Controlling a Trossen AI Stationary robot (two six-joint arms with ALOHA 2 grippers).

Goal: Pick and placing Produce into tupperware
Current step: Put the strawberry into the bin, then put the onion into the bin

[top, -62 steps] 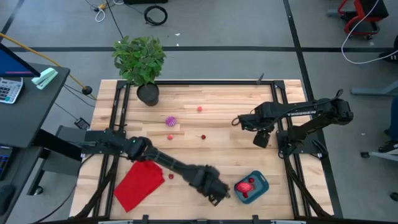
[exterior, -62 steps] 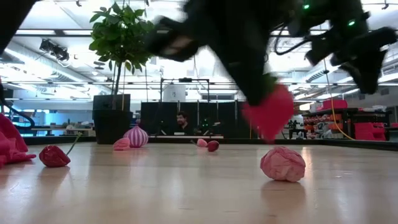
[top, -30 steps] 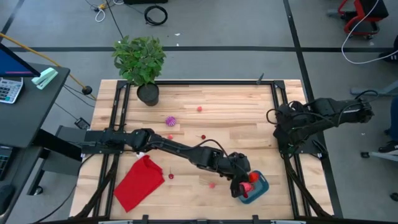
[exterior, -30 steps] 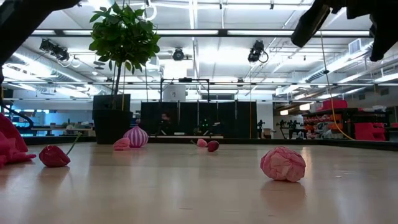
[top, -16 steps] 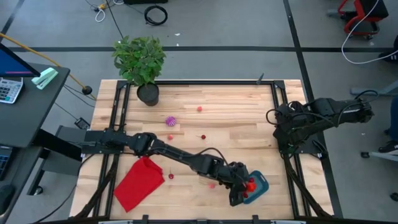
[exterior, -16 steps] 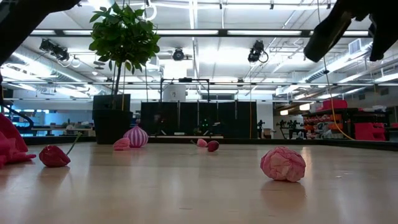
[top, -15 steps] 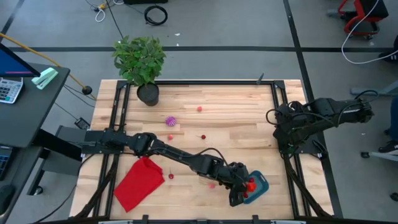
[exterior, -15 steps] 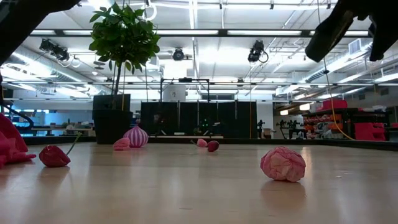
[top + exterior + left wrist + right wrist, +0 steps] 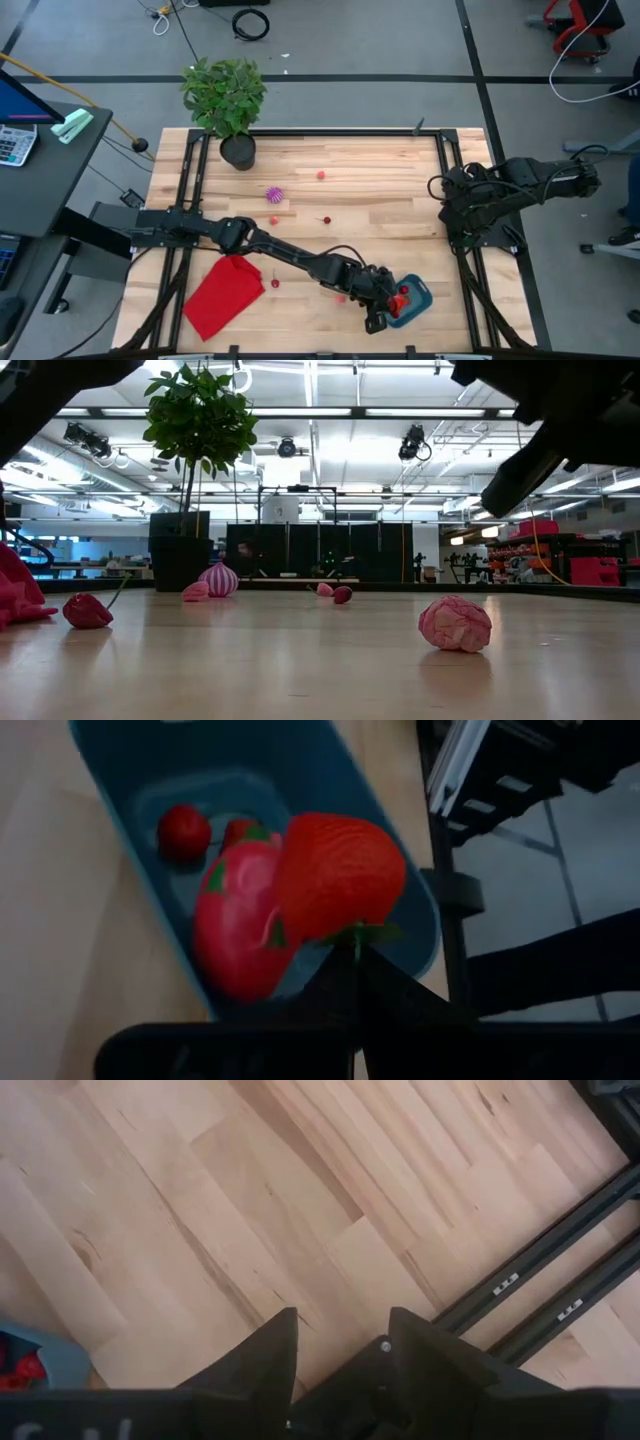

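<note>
The teal tupperware (image 9: 418,293) sits near the table's front right; in the left wrist view the tupperware (image 9: 130,760) holds a pink-red fruit (image 9: 225,925) and a small red one (image 9: 183,828). My left gripper (image 9: 390,307) is shut on a red strawberry (image 9: 340,870) just over the tub. My right gripper (image 9: 340,1348) stands open over bare wood by the table's right edge, nothing between its fingers. More produce lies loose: a purple piece (image 9: 274,194), small red ones (image 9: 321,175) (image 9: 274,283) and a pink one (image 9: 455,623). My left gripper pinches the strawberry by its green leafy cap (image 9: 356,932) between the tips of its two fingers. The fingers slant down from the table's left. The red body juts out beyond them over the tub's inside; whether it touches the fruit below I cannot tell.
A red cloth (image 9: 228,293) lies at the front left. A potted plant (image 9: 225,95) stands at the far left corner. A black frame rail (image 9: 452,190) runs along the table's right side beside my right arm. Bare wood stretches across the middle.
My left gripper has shifted toward the table's right, to the tupperware, still shut on the strawberry. The strawberry has moved with it over the tub.
</note>
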